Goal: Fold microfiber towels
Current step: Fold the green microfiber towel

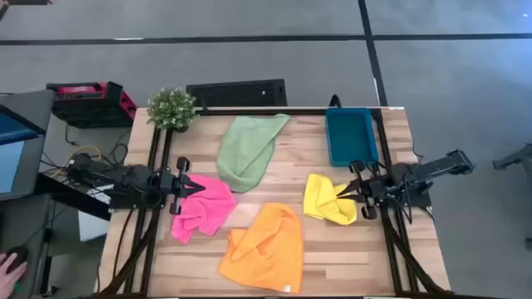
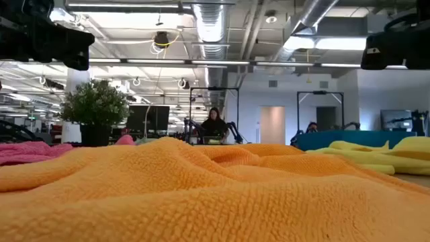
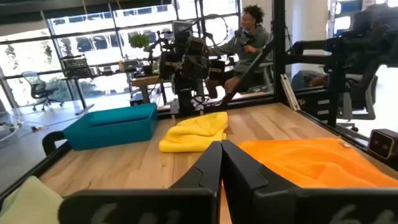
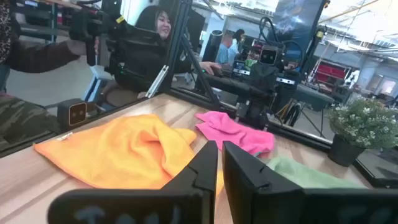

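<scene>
Wooden slats make up the worktop (image 1: 349, 249), framed by dark rails, with an open office behind it where a seated person (image 2: 213, 126) shows far off in the low view. Four microfiber towels lie spread and rumpled on the boards. The sage green towel (image 1: 248, 149) lies toward the far edge at the middle, just beside a small potted plant (image 1: 172, 108) at the far left corner. The hot pink towel (image 1: 202, 208) is bunched on the left side, and the left tool (image 1: 193, 188) sits at that towel's left edge, its fingers closed flat together with nothing between them; from above the tips look to be over or touching the pink cloth, though contact cannot be told. The orange towel (image 1: 266, 241) lies crumpled at the near middle, well apart from both tools, and fills the foreground of the low view. The yellow towel (image 1: 326, 199) is heaped on the right side, near a teal plastic bin (image 1: 351, 137) that stands at the far right. The right tool (image 1: 347, 193) is at the yellow towel's right edge, its tips pointing level, well above the folds; the fingers stand nearly together with only a narrow gap, and they pinch no cloth. At the lower left corner of the high view, a person's hand (image 1: 10, 270) rests off the worktop.
</scene>
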Controlling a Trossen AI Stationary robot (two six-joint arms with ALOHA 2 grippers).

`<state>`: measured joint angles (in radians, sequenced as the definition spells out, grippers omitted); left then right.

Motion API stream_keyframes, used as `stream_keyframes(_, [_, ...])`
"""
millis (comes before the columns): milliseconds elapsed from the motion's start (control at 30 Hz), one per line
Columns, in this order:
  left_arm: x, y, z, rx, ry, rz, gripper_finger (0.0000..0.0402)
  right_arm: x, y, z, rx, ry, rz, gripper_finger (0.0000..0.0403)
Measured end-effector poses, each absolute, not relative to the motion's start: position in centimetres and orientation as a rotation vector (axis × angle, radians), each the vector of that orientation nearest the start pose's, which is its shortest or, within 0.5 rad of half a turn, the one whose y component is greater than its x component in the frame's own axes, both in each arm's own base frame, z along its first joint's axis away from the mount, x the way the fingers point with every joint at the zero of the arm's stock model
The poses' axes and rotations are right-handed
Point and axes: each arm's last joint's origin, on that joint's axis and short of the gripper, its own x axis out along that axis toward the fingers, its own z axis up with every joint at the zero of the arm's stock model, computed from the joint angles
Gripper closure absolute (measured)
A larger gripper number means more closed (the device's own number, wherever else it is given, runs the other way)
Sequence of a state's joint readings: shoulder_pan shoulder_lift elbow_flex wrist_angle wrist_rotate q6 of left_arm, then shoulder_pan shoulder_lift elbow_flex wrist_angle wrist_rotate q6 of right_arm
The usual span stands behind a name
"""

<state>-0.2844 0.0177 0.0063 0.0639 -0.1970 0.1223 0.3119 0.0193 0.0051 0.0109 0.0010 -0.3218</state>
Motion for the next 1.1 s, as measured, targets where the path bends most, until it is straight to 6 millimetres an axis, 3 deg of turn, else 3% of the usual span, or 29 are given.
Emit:
stream_keyframes(533, [9.5, -2.1, 17.5, 0.032, -0.103, -0.059, 0.0401, 9.4, 3.0, 16.5, -0.32, -0.047, 0.309, 0.0353])
stream_keyframes(667, [9.4, -1.8, 18.0, 0.029, -0.104, 0.039, 0.0401, 9.4, 3.0, 16.5, -0.32, -0.047, 0.309, 0.0353])
stream_keyframes(867, [9.5, -1.6, 20.0, 0.05, -0.091, 0.124, 0.0401, 9.4, 3.0, 16.5, -0.32, -0.047, 0.309, 0.0353])
stream_keyframes(1100, [11.5, -2.1, 22.3, 0.107, 0.043, 0.158, 0.0401, 9.4, 3.0, 16.5, -0.32, -0.047, 0.309, 0.0353])
